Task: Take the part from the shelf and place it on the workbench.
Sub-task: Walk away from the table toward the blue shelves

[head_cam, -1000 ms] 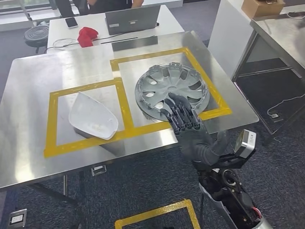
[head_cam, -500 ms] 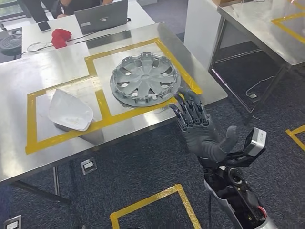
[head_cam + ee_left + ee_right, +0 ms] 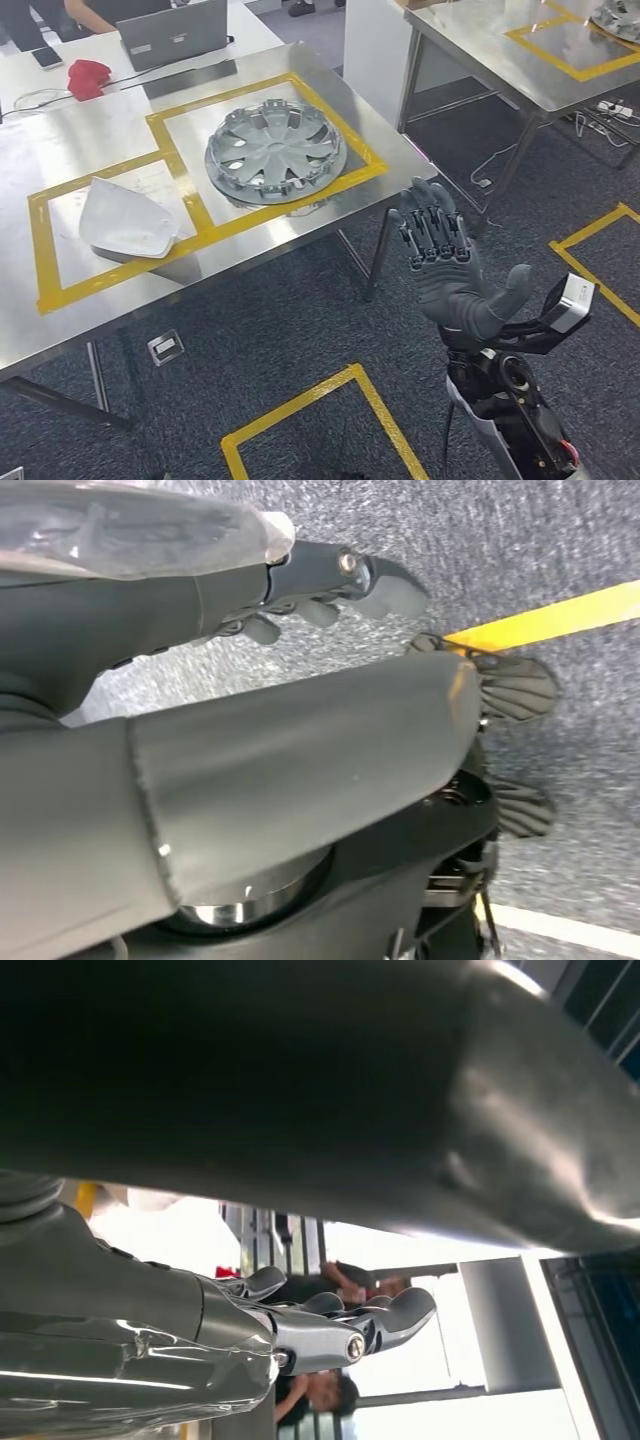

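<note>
Head view showed the right robot hand (image 3: 445, 265) open and empty, off the desk (image 3: 317, 225) edge; the hubcap (image 3: 275, 150) lay ahead and leftward, well apart.

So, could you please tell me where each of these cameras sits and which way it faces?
Head view: high on the body, looking down at the steel workbench with the round grey wheel cover; raised right hand.
Left wrist view: behind the left hand, facing grey carpet.
Right wrist view: behind the right hand, facing bright surroundings and people.
Shared: head and right wrist views show the right hand.
</note>
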You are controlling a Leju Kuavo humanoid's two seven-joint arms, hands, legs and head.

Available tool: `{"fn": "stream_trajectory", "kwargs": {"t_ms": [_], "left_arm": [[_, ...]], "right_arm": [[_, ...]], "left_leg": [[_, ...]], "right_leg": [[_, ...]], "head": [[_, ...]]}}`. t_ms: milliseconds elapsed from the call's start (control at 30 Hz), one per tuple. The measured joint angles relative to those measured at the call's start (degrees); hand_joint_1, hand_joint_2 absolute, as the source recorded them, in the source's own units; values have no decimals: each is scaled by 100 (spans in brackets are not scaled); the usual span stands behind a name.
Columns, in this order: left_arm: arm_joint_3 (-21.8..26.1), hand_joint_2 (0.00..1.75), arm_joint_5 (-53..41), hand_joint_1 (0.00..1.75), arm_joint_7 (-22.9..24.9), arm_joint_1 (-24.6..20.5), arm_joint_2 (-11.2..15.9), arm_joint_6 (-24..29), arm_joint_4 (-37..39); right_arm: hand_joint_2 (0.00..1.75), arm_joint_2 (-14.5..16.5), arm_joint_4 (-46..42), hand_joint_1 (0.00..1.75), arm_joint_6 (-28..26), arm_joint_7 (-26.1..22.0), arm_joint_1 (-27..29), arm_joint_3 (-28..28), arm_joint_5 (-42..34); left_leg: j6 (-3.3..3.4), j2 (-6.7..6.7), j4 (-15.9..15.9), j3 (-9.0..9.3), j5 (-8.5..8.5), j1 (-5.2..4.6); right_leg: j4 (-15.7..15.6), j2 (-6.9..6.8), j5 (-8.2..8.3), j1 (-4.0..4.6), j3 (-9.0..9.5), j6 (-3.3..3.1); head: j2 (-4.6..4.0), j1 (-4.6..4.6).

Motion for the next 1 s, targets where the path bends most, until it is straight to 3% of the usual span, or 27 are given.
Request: {"fn": "stream_trajectory", "kwargs": {"t_ms": [33,67,133,200,233,300,367,433,500,533,567,633,700,767,833,900,967,1000], "left_arm": [[1,0,1,0,0,8,-3,-1,0],[2,0,3,0,0,13,-9,-3,0],[7,0,17,0,2,10,-20,-5,0],[13,0,37,0,6,3,-16,-3,0],[14,0,44,0,8,1,-13,-2,0],[17,0,54,0,11,-6,-11,1,0],[18,0,58,0,13,-12,-10,1,0],[18,0,56,0,17,-7,-9,1,0],[18,0,43,0,24,6,-10,-3,0],[18,0,32,0,26,13,-10,-13,0],[18,0,19,0,28,19,-8,-25,0],[18,0,-6,0,28,25,1,-49,0],[18,0,-22,0,25,26,15,-67,0],[18,0,-32,0,15,16,23,-94,0],[18,0,-36,0,3,3,17,-120,0],[18,0,-42,0,-5,-5,13,-146,0],[18,0,-49,0,-8,1,15,-159,0],[18,0,-50,0,-7,9,16,-158,0]], "right_arm": [[0,-18,-9,0,-14,0,24,-30,-3],[0,-35,-22,0,-21,0,45,-60,-6],[0,-73,-64,0,-29,1,67,-136,-7],[0,-105,-112,0,-46,5,75,-213,-6],[0,-116,-131,0,-66,13,83,-248,-6],[0,-148,-152,0,-139,51,116,-323,-5],[0,-184,-151,0,-243,111,152,-415,-5],[0,-205,-141,0,-345,167,188,-501,-5],[0,-233,-104,0,-467,231,271,-588,-5],[0,-257,-69,0,-543,265,333,-640,-2],[0,-283,-28,0,-620,293,398,-696,5],[0,-335,57,0,-779,353,495,-800,49],[0,-380,169,0,-1087,473,562,-895,254],[0,-436,337,0,-1504,603,645,-979,621],[0,-499,556,0,-1797,694,721,-1043,956],[0,-563,880,0,-2003,792,752,-1121,1182],[0,-614,1320,0,-2117,838,759,-1216,1269],[0,-629,1557,0,-2108,807,762,-1256,1271]], "left_leg": [[-11,63,13,-44,23,4],[-24,122,34,-84,39,10],[-65,224,116,-148,39,23],[-128,301,219,-196,11,7],[-160,332,251,-206,3,-8],[-216,397,257,-206,15,-10],[-284,313,377,-252,-85,15],[-333,84,928,-495,-436,36],[-344,-46,1723,-858,-796,41],[-337,-65,1945,-962,-841,41],[-323,-77,1951,-966,-771,41],[-274,-148,1319,-669,-373,41],[-222,-345,556,-326,-76,36],[-197,-438,279,-225,-25,15],[-151,-339,237,-227,14,15],[-77,-232,168,-221,71,36],[-37,-134,140,-238,100,27],[-31,-84,142,-252,103,16]], "right_leg": [[196,-23,-82,-19,-14,33],[137,-45,-46,-39,100,61],[-614,-182,208,-74,640,104],[-1294,-326,351,-65,1059,42],[-1421,-351,352,-54,1118,-19],[-1420,-253,369,-36,1083,-151],[-1439,-169,412,-48,1060,-238],[-1455,-92,460,-68,1023,-308],[-1454,-2,491,-58,974,-339],[-1453,51,503,-50,958,-341],[-1453,108,513,-44,949,-337],[-1452,227,531,-42,944,-315],[-1448,338,555,-36,924,-270],[-1459,422,590,-39,888,-206],[-1482,476,622,-54,864,-135],[-1253,316,465,-44,744,-84],[-537,70,67,-34,420,-51],[-133,15,-113,-38,240,-36]], "head": [[0,-1],[0,0],[0,0],[0,-1],[0,-4],[0,-13],[0,-15],[0,-16],[0,-17],[0,-17],[0,-18],[0,-17],[0,-17],[0,-16],[0,-16],[0,-8],[0,3],[0,4]]}}
